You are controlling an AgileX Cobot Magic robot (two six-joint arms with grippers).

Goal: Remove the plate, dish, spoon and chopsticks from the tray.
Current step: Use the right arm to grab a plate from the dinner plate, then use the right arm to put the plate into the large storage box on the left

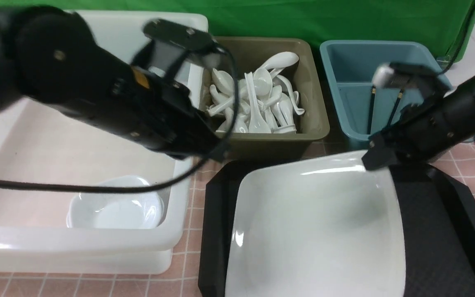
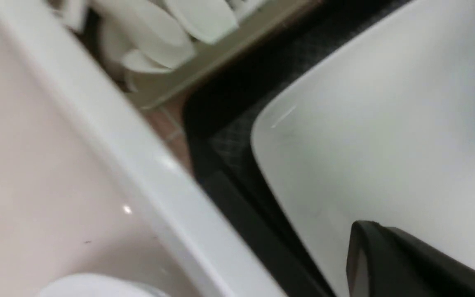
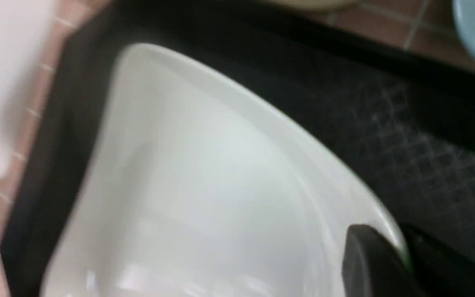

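We are clamping our right gripper [image 1: 375,159] on the far right corner of the plate [image 1: 316,231], which is sitting on the tray [image 1: 435,214]. Our left gripper [image 2: 390,260] is hovering near the plate's far left corner, and its jaws are shut on nothing.

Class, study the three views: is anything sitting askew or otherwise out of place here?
Yes. The large glossy white rounded-square plate lies skewed on the black rectangular plastic tray, its far edge slanting against the tray's rim. The fingers of the right gripper straddle its far right corner, which looks lifted.
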